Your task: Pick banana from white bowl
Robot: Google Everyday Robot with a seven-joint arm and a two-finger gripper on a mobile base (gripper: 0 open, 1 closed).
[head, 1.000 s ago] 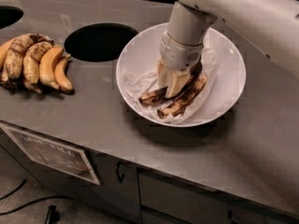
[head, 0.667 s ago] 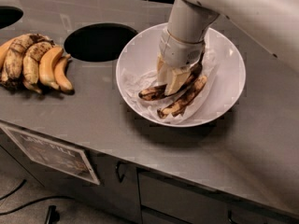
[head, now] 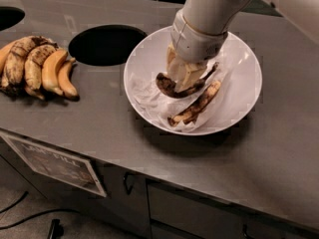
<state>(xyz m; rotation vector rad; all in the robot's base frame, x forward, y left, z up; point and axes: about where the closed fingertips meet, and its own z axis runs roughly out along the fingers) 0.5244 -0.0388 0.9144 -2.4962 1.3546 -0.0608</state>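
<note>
Since the earlier frame, the banana [head: 167,86] is sitting higher: its blunt dark end is now clear of the crinkled liner [head: 149,96], and its thin stem is pointing up to the right. It is hanging over the middle of the white bowl [head: 249,83], carried at mid-length by the tool [head: 185,78]. The tool's cream fingers [head: 179,68] are pinching the banana from above, and the arm is leaning in from the upper right, more tilted than before.

A shorter banana with pale yellow patches [head: 197,106] is lying on the liner just below, apart from the lifted fruit. The bowl is resting on the grey worktop [head: 75,118]. A round opening [head: 104,45] is showing just left of the bowl. A yellow-and-brown bunch of bananas [head: 37,66] is lying further left, well apart from the bowl. A printed label [head: 55,163] is showing on the cabinet front below.
</note>
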